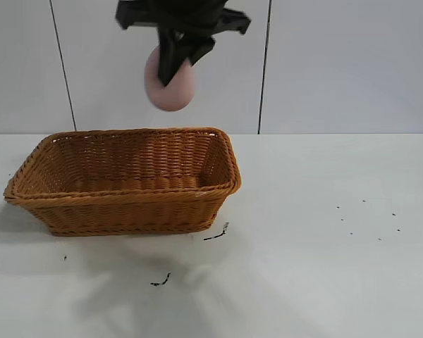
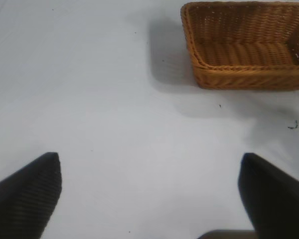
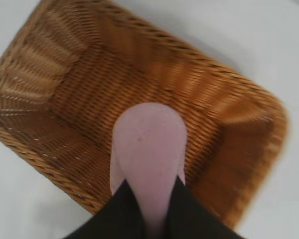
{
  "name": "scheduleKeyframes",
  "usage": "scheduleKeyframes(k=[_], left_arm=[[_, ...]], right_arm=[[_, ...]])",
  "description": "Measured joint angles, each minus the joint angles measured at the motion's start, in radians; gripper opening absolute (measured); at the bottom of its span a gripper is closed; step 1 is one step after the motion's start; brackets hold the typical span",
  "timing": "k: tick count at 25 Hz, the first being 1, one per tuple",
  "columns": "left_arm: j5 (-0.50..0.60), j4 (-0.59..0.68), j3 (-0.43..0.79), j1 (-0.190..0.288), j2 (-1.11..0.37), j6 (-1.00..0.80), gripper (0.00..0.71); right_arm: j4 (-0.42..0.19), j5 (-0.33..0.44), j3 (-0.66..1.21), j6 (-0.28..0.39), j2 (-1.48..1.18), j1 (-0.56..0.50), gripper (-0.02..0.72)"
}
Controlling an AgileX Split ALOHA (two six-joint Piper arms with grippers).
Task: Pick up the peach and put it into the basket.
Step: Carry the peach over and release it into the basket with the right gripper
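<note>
Peach (image 1: 170, 86) is clamped in my right hand (image 1: 175, 67), hanging above the basket (image 1: 127, 211), roughly over its middle. I'd lower it nearer the weave floor, then release so it can't bounce out. Right hand points steeply down from above; left hand (image 2: 149, 191) idles open over bare worktop (image 2: 89, 99).

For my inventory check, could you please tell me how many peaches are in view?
1. The peach is held in the right tool, up in the air above the basket. The basket's inside shows no others.
</note>
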Motion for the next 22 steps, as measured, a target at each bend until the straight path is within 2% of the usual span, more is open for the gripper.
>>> scheduleKeyframes(k=[3,5,6,7,8,9,10,11,15,22], left_arm=[[0.000,0.000,0.000,0.000,0.000,0.000,0.693],[0.000,0.000,0.000,0.000,0.000,0.000,0.693],[0.000,0.000,0.000,0.000,0.000,0.000,0.693],[0.000,0.000,0.000,0.000,0.000,0.000,0.693],[0.000,0.000,0.000,0.000,0.000,0.000,0.693],[0.000,0.000,0.000,0.000,0.000,0.000,0.693],[0.000,0.000,0.000,0.000,0.000,0.000,0.693],[0.000,0.000,0.000,0.000,0.000,0.000,0.693],[0.000,0.000,0.000,0.000,0.000,0.000,0.693],[0.000,0.000,0.000,0.000,0.000,0.000,0.693]], right_arm=[[-0.014,-0.011,0.000,0.000,0.030,0.000,0.026],[-0.015,-0.017,0.000,0.000,0.032,0.000,0.106],[-0.015,-0.017,0.000,0.000,0.032,0.000,0.106],[-0.015,-0.018,0.000,0.000,0.032,0.000,0.193],[-0.014,-0.018,0.000,0.000,0.029,0.000,0.415],[-0.012,-0.017,0.000,0.000,0.027,0.000,0.528],[-0.012,-0.016,0.000,0.000,0.023,0.000,0.596],[-0.012,-0.011,0.000,0.000,0.018,0.000,0.631],[-0.012,0.050,-0.058,0.000,-0.020,-0.001,0.686],[-0.007,0.149,-0.245,0.039,-0.064,-0.053,0.688]])
